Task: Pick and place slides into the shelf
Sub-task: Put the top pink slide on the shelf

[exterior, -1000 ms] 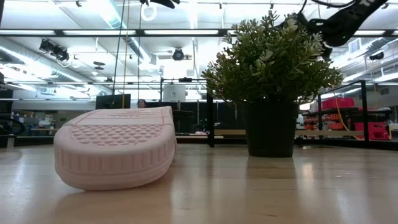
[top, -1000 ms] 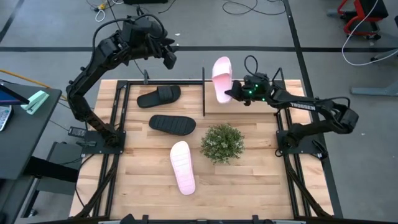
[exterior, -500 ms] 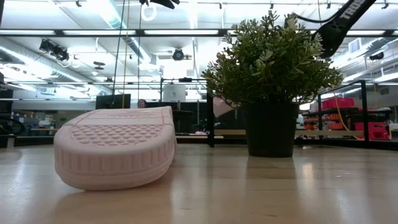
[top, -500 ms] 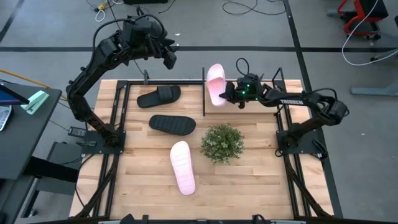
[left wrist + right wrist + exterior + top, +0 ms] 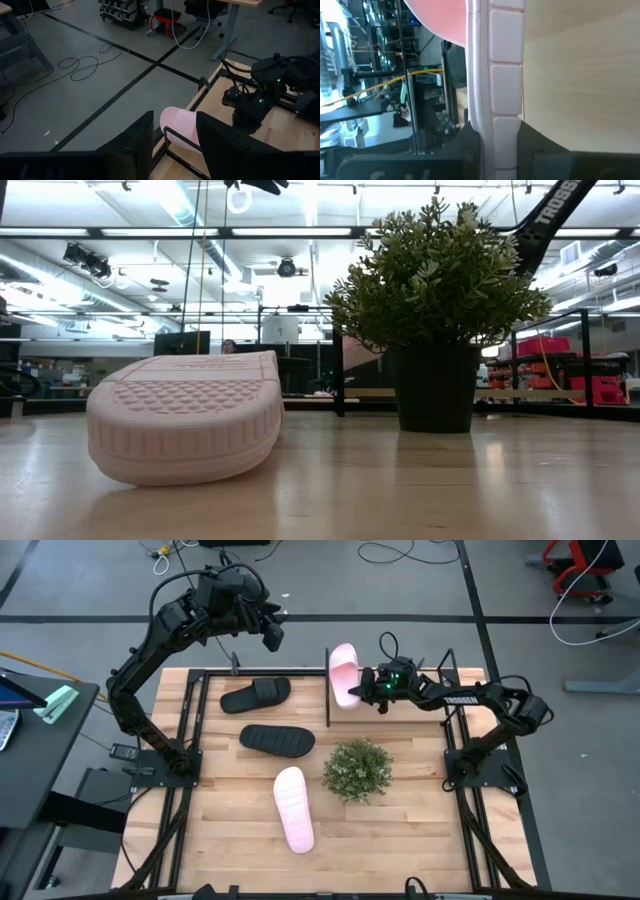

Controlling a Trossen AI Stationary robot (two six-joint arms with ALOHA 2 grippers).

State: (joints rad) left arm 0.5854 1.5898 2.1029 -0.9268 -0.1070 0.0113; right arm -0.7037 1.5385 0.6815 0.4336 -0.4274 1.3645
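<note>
Nearest you on the worktop (image 5: 420, 830) lies one pale pink slide (image 5: 294, 808), sole up and on its own, with the potted plant (image 5: 357, 769) just beside it to the right. In the low view that pink slide (image 5: 185, 415) fills the foreground, and the plant (image 5: 437, 280) stands a little farther back.

Farther in, a black slide (image 5: 277, 739) rests flat on the wood, left of the plant. Behind it you see a second black slide (image 5: 256, 694) lying inside the left half of the shelf (image 5: 328, 690), whose thin black bars frame the far edge of the worktop.

Your right gripper (image 5: 362, 688) reaches in from the right, and its fingers are closed on the second pink slide (image 5: 343, 675), which it holds by its side edge, roughly level, at the shelf, just right of the middle bar. The right wrist view shows this slide's ribbed pink edge (image 5: 498, 85) pinched between the two dark fingers.

Farthest back, your left gripper (image 5: 272, 632) hangs raised behind the shelf's left half, well apart from every slide. In the left wrist view its fingers (image 5: 136, 142) stand apart with nothing between them, and the held pink slide (image 5: 181, 126) shows beyond.
</note>
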